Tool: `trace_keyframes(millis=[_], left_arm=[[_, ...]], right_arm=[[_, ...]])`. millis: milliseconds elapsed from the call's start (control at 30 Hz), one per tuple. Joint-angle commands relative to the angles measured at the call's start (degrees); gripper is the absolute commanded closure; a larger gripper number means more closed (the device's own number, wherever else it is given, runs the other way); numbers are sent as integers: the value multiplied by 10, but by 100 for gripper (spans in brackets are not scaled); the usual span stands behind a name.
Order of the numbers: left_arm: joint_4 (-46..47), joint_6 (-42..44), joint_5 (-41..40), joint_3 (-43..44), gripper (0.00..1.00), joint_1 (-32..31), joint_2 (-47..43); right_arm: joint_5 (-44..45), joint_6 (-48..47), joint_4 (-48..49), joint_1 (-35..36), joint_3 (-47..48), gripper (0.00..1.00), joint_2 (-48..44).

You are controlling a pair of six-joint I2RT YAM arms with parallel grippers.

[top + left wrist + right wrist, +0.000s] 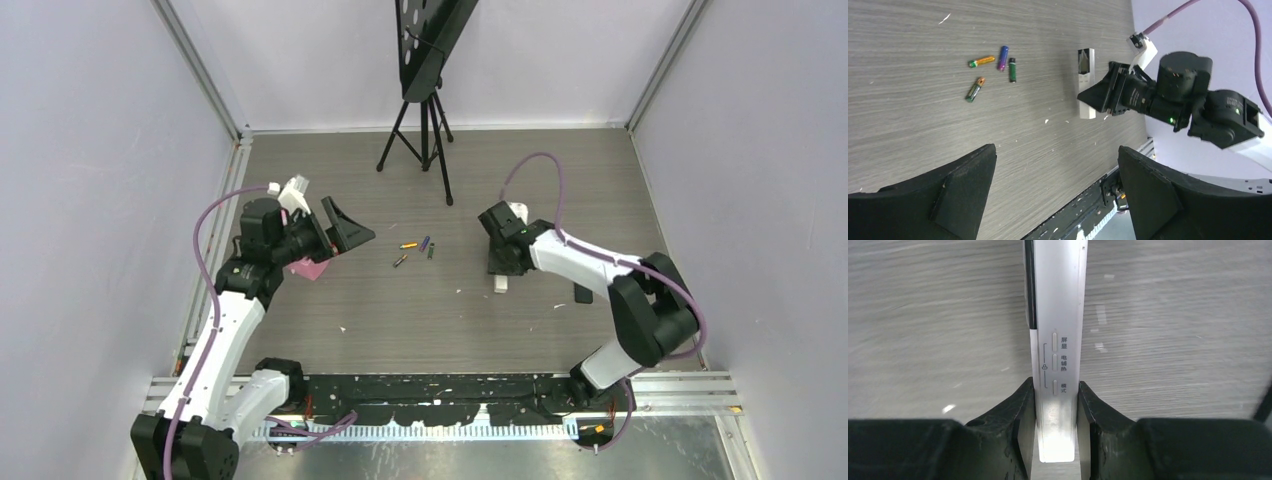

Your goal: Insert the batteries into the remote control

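Note:
The white remote control (1058,340) is clamped at its near end between my right gripper's (1057,390) fingers, low over the table. It also shows in the top view (500,284) and the left wrist view (1086,65). Four batteries lie loose on the table left of it: orange-yellow (408,245), purple (425,242), dark (431,252) and reddish-brown (400,260). The left wrist view shows them too: orange-yellow (982,61), purple (1003,57), dark (1012,70), reddish-brown (975,89). My left gripper (350,232) hangs open and empty above the table, left of the batteries.
A black tripod stand (425,130) stands at the back centre. A small flat black piece (583,293) lies right of the remote. Something pink (308,267) shows under my left wrist. A black rail (450,385) runs along the near edge. Walls close in both sides.

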Motion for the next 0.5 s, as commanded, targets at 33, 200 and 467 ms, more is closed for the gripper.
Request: trace_keyframes(millis=[33, 200, 467], left_arm=[[95, -58, 31, 7, 6, -11, 17], [167, -117, 53, 3, 3, -33, 58], [238, -126, 96, 8, 0, -98, 112]], right_arm=[[-13, -86, 83, 98, 26, 82, -101], [-27, -126, 129, 180, 62, 82, -143], [-86, -184, 111, 235, 127, 83, -153]])
